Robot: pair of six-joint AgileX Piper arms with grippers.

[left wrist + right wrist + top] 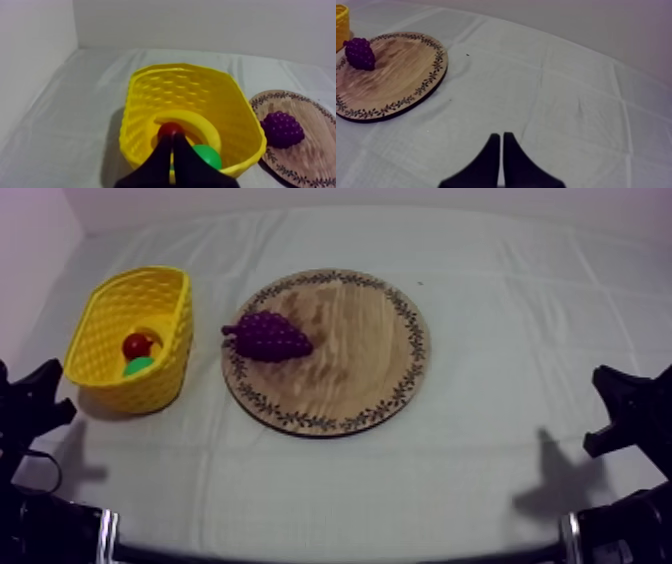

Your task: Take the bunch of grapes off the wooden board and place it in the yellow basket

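The purple bunch of grapes (268, 336) lies on the left part of the round wooden board (360, 358), stem toward the yellow basket (178, 338). My left gripper (48, 393) is well above the table at the left, shut, a little short of the basket. In the left wrist view its fingers (172, 137) lie together in front of the basket's near wall (190, 90), with the grapes (282, 129) off to the side on the board (310, 160). My right gripper (615, 403) is held above the table at the right, its fingers (500, 136) shut over bare cloth, far from the grapes (359, 52).
Inside the basket lie a small red fruit (171, 129), a green fruit (207, 155) and a curved banana (200, 122). The board (391, 80) sits mid-table, close beside the basket. Grey-white cloth stretches right of the board and along the front.
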